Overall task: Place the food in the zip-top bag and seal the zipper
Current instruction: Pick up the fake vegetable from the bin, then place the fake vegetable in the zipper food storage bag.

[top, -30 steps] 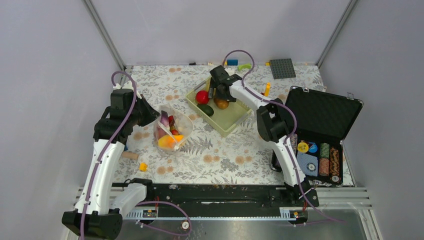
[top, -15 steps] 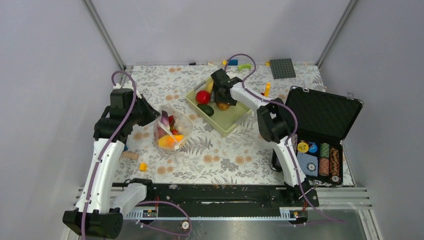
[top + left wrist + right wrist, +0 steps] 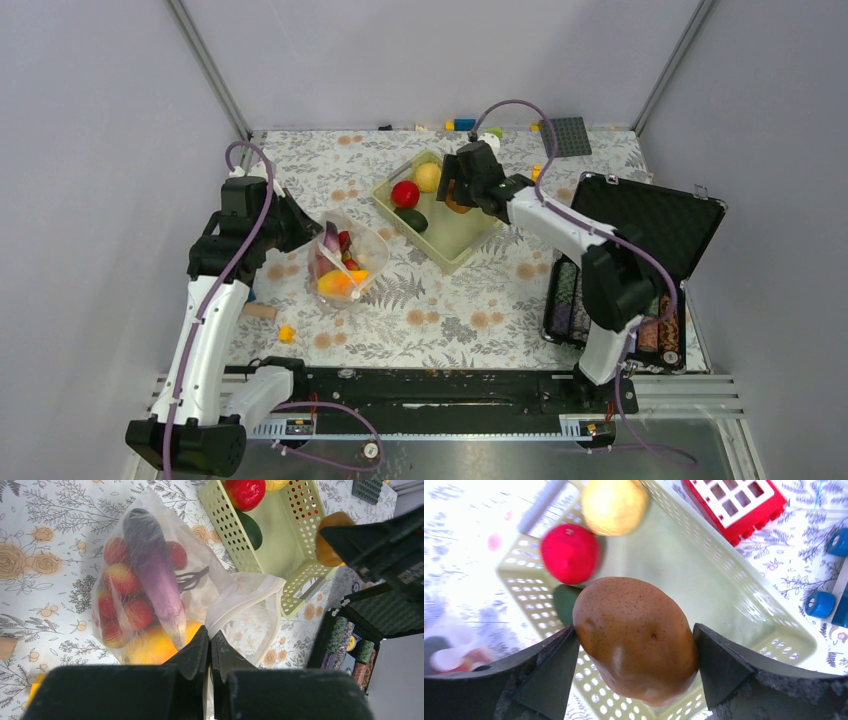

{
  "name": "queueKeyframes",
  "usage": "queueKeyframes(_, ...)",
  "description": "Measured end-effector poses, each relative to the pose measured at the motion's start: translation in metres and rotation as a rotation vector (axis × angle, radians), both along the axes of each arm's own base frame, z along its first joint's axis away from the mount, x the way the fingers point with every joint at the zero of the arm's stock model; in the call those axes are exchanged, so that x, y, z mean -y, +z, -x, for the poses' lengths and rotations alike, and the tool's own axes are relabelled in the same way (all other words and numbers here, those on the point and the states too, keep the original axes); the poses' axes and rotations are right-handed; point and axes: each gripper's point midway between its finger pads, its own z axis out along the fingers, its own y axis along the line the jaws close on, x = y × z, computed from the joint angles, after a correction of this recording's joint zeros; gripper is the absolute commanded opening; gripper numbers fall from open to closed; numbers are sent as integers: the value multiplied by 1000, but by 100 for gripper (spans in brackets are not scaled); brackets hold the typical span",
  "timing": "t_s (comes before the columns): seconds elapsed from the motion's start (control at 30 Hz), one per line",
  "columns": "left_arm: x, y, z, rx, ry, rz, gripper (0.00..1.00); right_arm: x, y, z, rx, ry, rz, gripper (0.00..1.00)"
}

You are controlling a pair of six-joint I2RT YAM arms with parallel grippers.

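Note:
The clear zip-top bag [image 3: 345, 262] lies left of centre and holds a purple eggplant [image 3: 149, 560], several red fruits and an orange one [image 3: 150, 647]. My left gripper [image 3: 210, 641] is shut on the bag's mouth edge with the zipper strip [image 3: 240, 597], and the mouth gapes open. My right gripper [image 3: 634, 650] is shut on a brown toy potato [image 3: 636, 640] and holds it above the pale green basket [image 3: 470, 250]. A red fruit [image 3: 405, 193], a yellow fruit [image 3: 428, 177] and a dark green piece [image 3: 412, 220] lie in the basket.
An open black case [image 3: 640, 235] with poker chips stands at the right. A grey baseplate [image 3: 565, 137] and coloured blocks [image 3: 465, 125] sit along the back edge. A red block [image 3: 734, 505] lies beside the basket. A small yellow piece [image 3: 287, 333] lies near the left arm.
My right gripper has closed on the potato, lifted it out of the basket and moved right, and its arm has swung right. The left arm and the bag have not moved.

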Motion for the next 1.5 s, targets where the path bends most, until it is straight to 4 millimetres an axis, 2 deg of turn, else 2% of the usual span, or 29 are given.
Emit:
queueKeyframes(0.07,1,-1,0,-5,-7,5,0,-2,26,6,58,23,-57,51)
queueKeyframes(0.2,4,-2,-1,-12,-18,13,0,-9,64,19,144,89,-158,50)
queueKeyframes(0.27,4,-2,0,-11,-23,13,0,-13,78,25,180,125,-199,50)
queueKeyframes(0.4,6,-2,0,-11,-33,16,0,-27,93,44,223,213,-251,49)
queueKeyframes(0.5,7,-3,0,-16,-42,23,0,-49,106,72,254,341,-289,49)
queueKeyframes(0.7,10,-4,-1,-26,-53,32,0,-117,151,152,331,731,-463,49)
queueKeyframes(0.8,11,-3,0,-21,-56,34,0,-141,160,184,331,861,-522,49)
queueKeyframes(0.87,11,-2,0,-14,-59,35,0,-157,162,200,313,929,-559,49)
queueKeyframes(0.93,11,0,1,-6,-62,37,0,-169,160,208,284,960,-586,49)
queueKeyframes(1.1,12,3,5,13,-70,40,0,-182,141,214,208,969,-606,50)
queueKeyframes(1.2,15,5,7,20,-87,52,0,-189,131,211,165,937,-604,50)
queueKeyframes(1.33,19,4,8,17,-107,68,0,-196,119,193,112,836,-569,50)
queueKeyframes(1.5,24,5,8,23,-135,87,0,-203,99,176,53,721,-521,62)
